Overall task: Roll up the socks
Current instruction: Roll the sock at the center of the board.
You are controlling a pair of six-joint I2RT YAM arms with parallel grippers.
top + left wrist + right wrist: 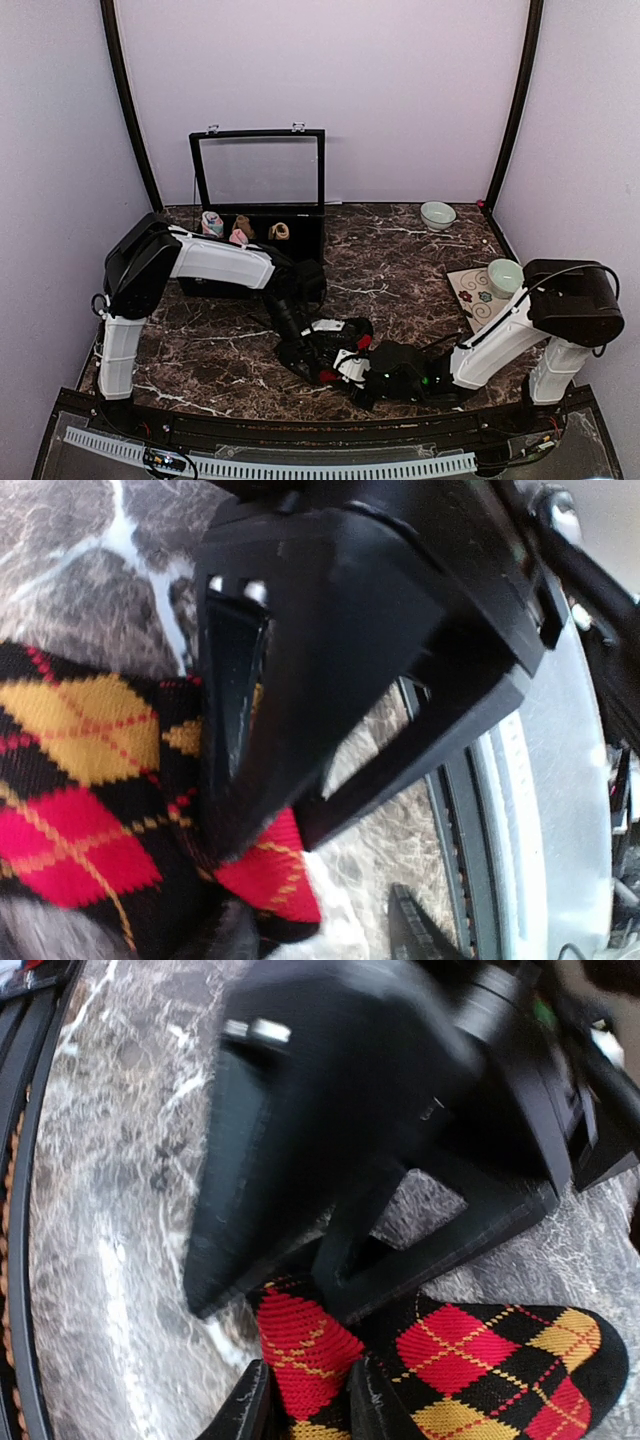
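Note:
A black sock with red and yellow argyle diamonds (342, 347) lies bunched on the marble table (400, 260) near the front edge, between both grippers. In the right wrist view my right gripper (305, 1415) is shut on a red-diamond fold of the sock (300, 1345), its fingers (372, 1410) pressing each side. The left gripper's black body fills the top of that view. In the left wrist view my left gripper (320, 935) is open, with the sock's red corner (265, 875) by its left finger and bare marble across the gap. From above, the left gripper (315, 358) and the right gripper (352, 374) nearly touch.
A black box (300, 238) with its glass lid raised stands at the back left, holding small sock rolls (212, 222). A white bowl (437, 214) sits at the back right. A pale cup (504, 275) rests on a patterned mat (472, 298) at the right.

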